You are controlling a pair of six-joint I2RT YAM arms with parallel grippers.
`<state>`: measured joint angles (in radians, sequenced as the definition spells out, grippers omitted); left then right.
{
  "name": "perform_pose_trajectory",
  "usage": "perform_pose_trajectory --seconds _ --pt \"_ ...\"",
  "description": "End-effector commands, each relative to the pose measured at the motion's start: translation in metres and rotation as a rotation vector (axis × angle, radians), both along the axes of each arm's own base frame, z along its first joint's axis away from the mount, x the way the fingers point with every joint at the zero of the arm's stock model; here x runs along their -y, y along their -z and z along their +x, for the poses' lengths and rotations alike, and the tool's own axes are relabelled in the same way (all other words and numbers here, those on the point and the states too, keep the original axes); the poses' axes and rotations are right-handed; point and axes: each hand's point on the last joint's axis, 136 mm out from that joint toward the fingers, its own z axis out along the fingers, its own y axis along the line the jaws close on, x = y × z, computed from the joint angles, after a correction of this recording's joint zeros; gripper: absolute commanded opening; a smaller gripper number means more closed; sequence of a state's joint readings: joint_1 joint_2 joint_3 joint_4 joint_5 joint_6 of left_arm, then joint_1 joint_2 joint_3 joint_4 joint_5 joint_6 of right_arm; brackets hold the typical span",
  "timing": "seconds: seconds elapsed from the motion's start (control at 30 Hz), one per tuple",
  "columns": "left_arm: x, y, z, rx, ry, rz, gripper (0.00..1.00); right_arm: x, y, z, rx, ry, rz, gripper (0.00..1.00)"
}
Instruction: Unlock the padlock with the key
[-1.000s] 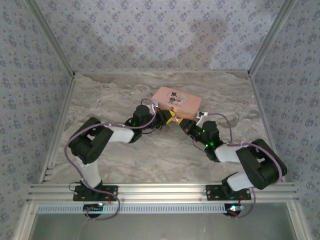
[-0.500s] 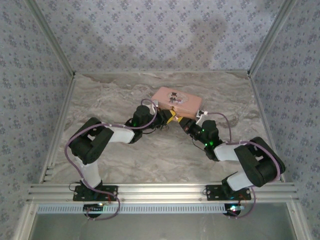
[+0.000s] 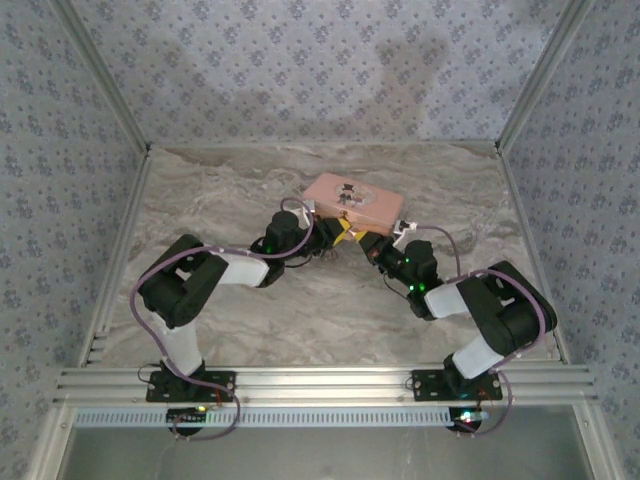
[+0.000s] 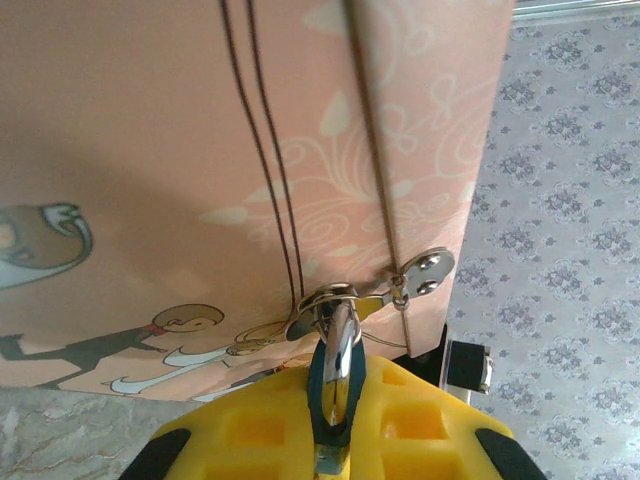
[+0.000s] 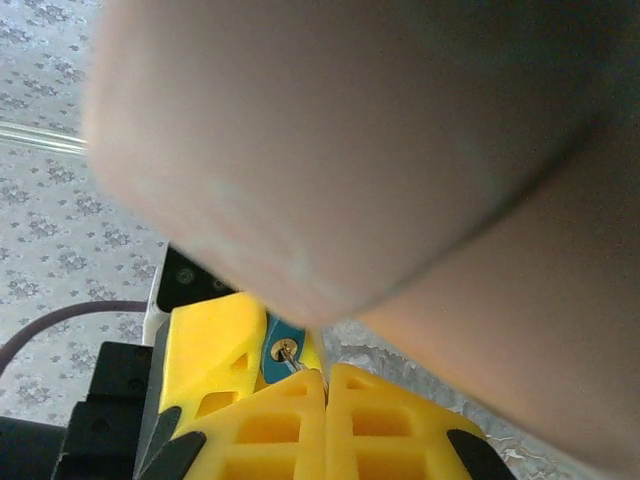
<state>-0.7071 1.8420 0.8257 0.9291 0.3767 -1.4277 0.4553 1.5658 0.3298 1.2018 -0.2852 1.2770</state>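
The padlock (image 4: 335, 395), small with a blue body, hangs by its silver shackle through the hasp (image 4: 425, 272) of the pink tin (image 4: 150, 150). My left gripper (image 4: 335, 445) is shut on the padlock's body from below. In the right wrist view the padlock's blue face (image 5: 272, 362) shows its brass keyhole. The thin key (image 5: 294, 357) reaches from my shut right gripper (image 5: 323, 381) with its tip at that keyhole. From above, the left gripper (image 3: 336, 234) and right gripper (image 3: 364, 243) meet at the near side of the tin (image 3: 353, 200).
The tin lies at the back middle of the marble table (image 3: 220, 190), and its blurred side (image 5: 350, 150) hangs close over the right wrist camera. Patterned walls and metal corner posts (image 3: 110, 90) close in the table.
The right arm's elbow has swung left and inward, and its gripper has edged slightly toward the tin. The left arm has not moved. Both grippers stay shut.
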Motion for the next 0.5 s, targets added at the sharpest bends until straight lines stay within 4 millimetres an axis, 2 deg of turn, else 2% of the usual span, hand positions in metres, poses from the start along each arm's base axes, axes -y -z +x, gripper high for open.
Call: perform_pose_trajectory --seconds 0.0,0.47 --pt "0.014 -0.031 -0.018 0.085 0.094 -0.095 0.03 -0.003 -0.009 0.006 -0.003 -0.003 0.056 0.0" --pt "0.015 -0.033 -0.018 0.096 0.096 -0.098 0.03 -0.003 0.006 0.004 -0.213 0.03 0.165 0.0"
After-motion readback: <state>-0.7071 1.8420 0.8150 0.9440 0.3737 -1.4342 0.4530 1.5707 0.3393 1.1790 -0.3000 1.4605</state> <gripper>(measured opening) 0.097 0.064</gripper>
